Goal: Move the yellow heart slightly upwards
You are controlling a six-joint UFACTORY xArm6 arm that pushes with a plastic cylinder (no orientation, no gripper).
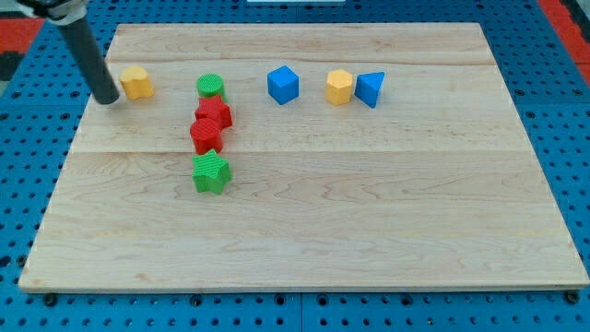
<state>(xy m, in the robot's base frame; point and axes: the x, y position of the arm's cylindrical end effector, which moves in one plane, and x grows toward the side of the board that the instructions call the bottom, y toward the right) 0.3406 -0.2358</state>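
Observation:
The yellow heart (137, 82) lies near the board's upper left. My tip (108, 99) rests on the board just left of it and slightly lower, close to touching it. The dark rod leans up to the view's top left corner. Right of the heart stands a green cylinder (211, 87). Below the cylinder a red star (214, 113), a second red block (206, 135) and a green star (211, 172) form a column.
A blue cube (283, 85), a yellow hexagon block (339, 88) and a blue triangle block (370, 88) sit in a row along the top. The wooden board (369, 212) lies on a blue perforated table (576, 111).

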